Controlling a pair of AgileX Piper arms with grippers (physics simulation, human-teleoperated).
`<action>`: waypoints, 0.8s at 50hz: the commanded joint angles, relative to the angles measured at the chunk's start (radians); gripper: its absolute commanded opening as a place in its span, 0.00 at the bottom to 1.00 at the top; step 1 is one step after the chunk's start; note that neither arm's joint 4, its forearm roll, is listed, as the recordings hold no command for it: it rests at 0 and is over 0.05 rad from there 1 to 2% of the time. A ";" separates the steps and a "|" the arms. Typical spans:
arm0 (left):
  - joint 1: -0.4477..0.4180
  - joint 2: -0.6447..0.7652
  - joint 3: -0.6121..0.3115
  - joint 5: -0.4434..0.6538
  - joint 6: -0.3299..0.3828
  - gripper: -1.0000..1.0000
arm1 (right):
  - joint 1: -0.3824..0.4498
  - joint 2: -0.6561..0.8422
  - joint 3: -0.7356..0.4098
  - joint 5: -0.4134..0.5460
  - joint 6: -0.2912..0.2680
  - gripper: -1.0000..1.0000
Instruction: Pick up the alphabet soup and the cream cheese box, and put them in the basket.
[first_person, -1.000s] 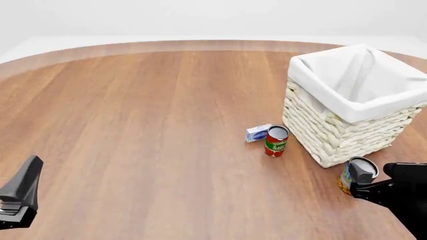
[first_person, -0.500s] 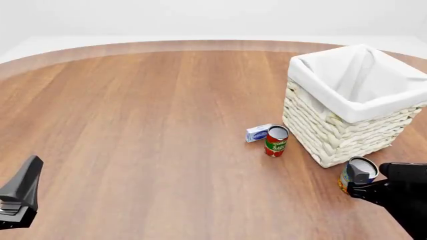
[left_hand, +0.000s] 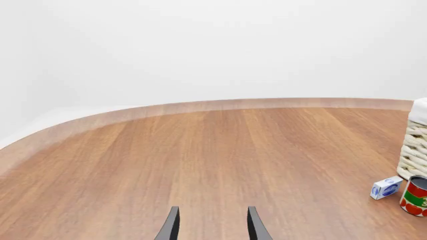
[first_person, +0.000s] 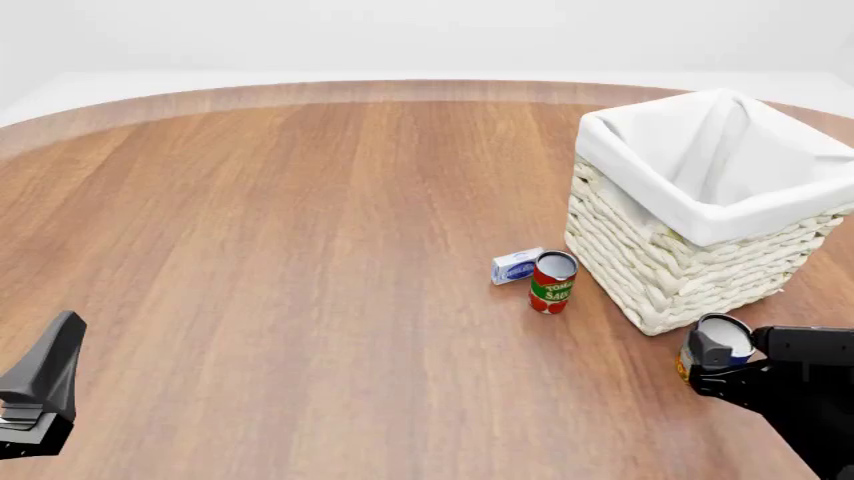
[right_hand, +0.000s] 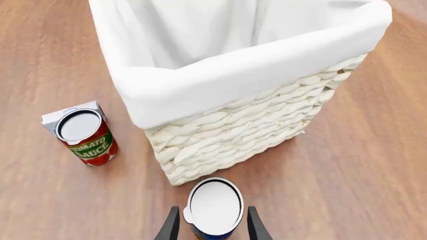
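The alphabet soup stands upright on the table just in front of the basket's near corner. In the right wrist view its silver top lies between my two fingers. My right gripper is open, with a finger on each side of the can. The cream cheese box lies left of the basket, touching the tomato sauce can. The wicker basket with white lining stands at the right. My left gripper is open and empty at the near left, and also shows in the left wrist view.
The tomato sauce can stands in front of the cream cheese box, close to the basket's wall. In the left wrist view the box, can and basket sit far off. The table's rounded far edge runs behind.
My right gripper has eased slightly left at the alphabet soup. The left arm has not moved.
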 joint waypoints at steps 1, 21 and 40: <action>0.000 -0.001 0.001 0.000 0.000 1.00 | 0.007 0.055 0.010 -0.072 -0.003 1.00; 0.000 -0.001 0.001 0.000 0.000 1.00 | 0.004 0.176 0.010 -0.181 0.001 1.00; 0.000 -0.001 0.001 0.000 0.000 1.00 | 0.004 0.289 0.010 -0.284 0.006 1.00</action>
